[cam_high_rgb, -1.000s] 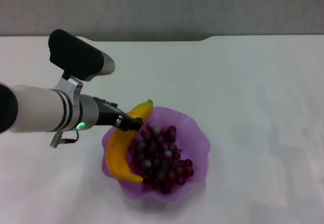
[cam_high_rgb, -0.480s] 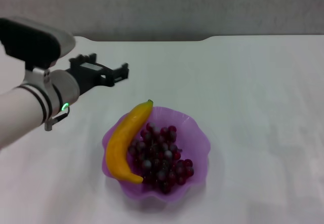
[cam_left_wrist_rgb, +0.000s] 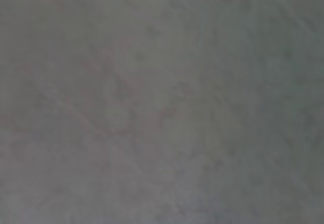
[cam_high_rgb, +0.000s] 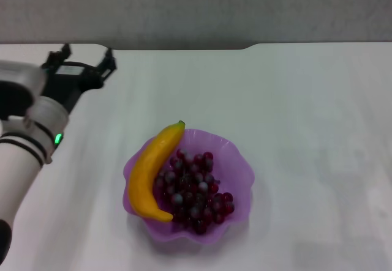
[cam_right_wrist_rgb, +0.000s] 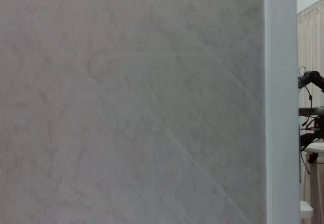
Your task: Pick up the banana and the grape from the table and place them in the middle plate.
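Observation:
The purple plate [cam_high_rgb: 240, 161] with the wavy rim stands on the white table [cam_high_rgb: 306, 112] at the front middle of the head view. The yellow banana [cam_high_rgb: 150, 170] lies in it along its left side, green stem tip at the far rim. The bunch of dark red-purple grapes [cam_high_rgb: 193, 191] lies in the plate beside the banana. My left gripper [cam_high_rgb: 86, 60] is open and empty, raised at the far left, well away from the plate. My right gripper is out of view.
A grey wall runs behind the table's far edge [cam_high_rgb: 245, 46]. The left wrist view shows only a blurred grey surface. The right wrist view shows a grey wall [cam_right_wrist_rgb: 131, 102] and a white post [cam_right_wrist_rgb: 280, 102].
My left gripper was at the banana in the plate, then let go and drew back up and to the far left. The banana and grapes stay in the plate.

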